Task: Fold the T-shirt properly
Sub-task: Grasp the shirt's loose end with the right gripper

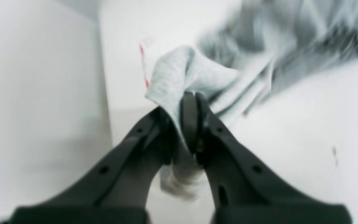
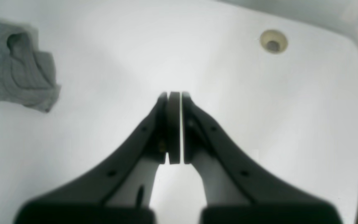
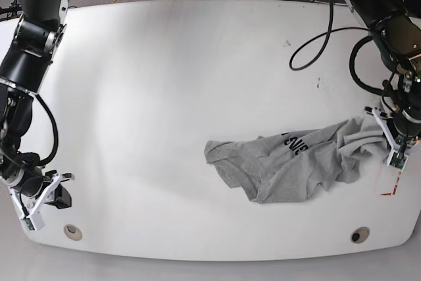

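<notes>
The T-shirt (image 3: 289,166) lies crumpled on the white table (image 3: 164,97), in the right half and toward the near edge as the base view shows it. It is light heather grey, bunched into folds, with a strip of black block lettering showing along its far edge. Its left end spreads flat on the tabletop, while its right end is drawn up toward the arm at the table's right side.

That arm carries the left gripper (image 1: 189,102). In the left wrist view its two black jaws are pressed together on a fold of the grey fabric, which bulges out above the tips and also hangs in a small tuft below them. A red line on the white tabletop shows beside the pinched cloth. The rest of the shirt trails away to the upper right of that view, blurred.

The right gripper (image 2: 174,99) sits at the near left corner of the table, well apart from the shirt. Its jaws are closed with nothing between them, only a thin sliver of light showing at the pads. A round grommet hole (image 2: 273,41) lies in the tabletop just beyond it. In the right wrist view, a crumpled edge of the shirt appears at the far left.

A red corner mark (image 3: 393,191) is on the table near the shirt's right end.
</notes>
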Motion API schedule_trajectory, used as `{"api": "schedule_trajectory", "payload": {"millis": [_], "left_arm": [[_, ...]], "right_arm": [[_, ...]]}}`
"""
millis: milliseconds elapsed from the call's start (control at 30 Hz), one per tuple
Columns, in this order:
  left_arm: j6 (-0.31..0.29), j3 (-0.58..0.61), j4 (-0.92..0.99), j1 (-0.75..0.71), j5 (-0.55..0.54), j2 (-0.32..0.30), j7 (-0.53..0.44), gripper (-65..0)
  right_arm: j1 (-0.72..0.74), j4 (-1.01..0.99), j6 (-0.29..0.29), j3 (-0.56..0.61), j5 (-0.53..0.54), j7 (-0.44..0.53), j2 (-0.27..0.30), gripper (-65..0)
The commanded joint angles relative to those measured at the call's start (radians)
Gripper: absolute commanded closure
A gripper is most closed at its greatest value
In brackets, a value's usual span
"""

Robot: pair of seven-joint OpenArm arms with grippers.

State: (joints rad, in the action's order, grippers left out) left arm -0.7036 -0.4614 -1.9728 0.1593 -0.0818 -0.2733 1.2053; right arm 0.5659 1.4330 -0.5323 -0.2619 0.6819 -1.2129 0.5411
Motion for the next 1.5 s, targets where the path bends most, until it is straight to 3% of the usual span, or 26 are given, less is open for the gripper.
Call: {"api": "schedule_trajectory", "payload": {"millis": [0, 133, 267, 400, 533, 733, 933, 1467], "left_arm": [[0.005, -0.058, -0.018, -0.017, 0.014, -0.021, -0.014, 0.0], [0.005, -0.136, -0.018, -0.1, 0.015, -0.027, -0.014, 0.0], [0.005, -0.199, -0.018, -0.169, 0.015, -0.037, -0.015, 0.0], [0.005, -0.25, -0.015, -0.226, 0.014, -0.048, -0.017, 0.0], [0.005, -0.308, -0.015, -0.254, 0.015, -0.048, -0.018, 0.0], [0.005, -0.365, -0.013, -0.29, 0.015, -0.048, -0.02, 0.0], [0.005, -0.379, -0.012, -0.33, 0.015, -0.048, -0.02, 0.0], [0.005, -0.379, -0.012, -0.389, 0.017, -0.047, -0.02, 0.0]], "right_arm": [[-0.001, 0.022, -0.004, -0.003, 0.019, 0.02, -0.016, 0.0], [-0.022, 0.015, -0.004, 0.003, 0.011, 0.026, -0.089, -6.2], [-0.02, 0.012, -0.004, 0.02, 0.006, 0.046, -0.169, -21.2], [0.003, -0.034, -0.004, 0.129, -0.052, 0.097, -0.226, -42.3], [0.004, -0.127, -0.004, 0.198, -0.112, 0.176, -0.283, -53.7], [0.007, -0.318, -0.005, 0.275, -0.136, 0.33, -0.309, -53.6], [0.029, -0.501, -0.059, 0.342, -0.144, 0.476, -0.341, -52.6], [0.079, -0.828, -0.078, 0.35, -0.147, 0.756, -0.441, -51.7]]}}
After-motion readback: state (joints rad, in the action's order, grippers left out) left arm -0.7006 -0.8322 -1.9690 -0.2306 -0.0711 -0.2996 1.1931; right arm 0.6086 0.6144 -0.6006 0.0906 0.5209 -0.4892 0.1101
